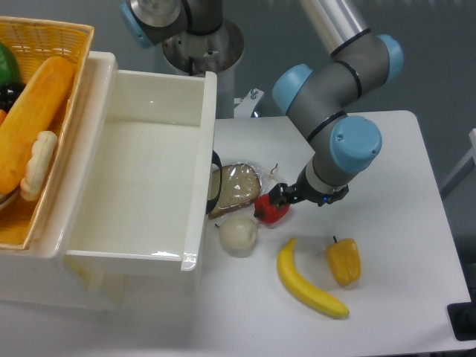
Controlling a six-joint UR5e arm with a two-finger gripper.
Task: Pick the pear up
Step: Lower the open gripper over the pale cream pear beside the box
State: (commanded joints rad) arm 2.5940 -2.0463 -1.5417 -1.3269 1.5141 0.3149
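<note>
A white tabletop (416, 245) with a rounded far corner fills the right and lower part of the view. Behind it the floor or wall reads as a flat dull grey-blue (439, 52). Even, soft light falls from above, throwing faint shadows. A small black object (465, 321) sits at the tabletop's lower right edge.
</note>
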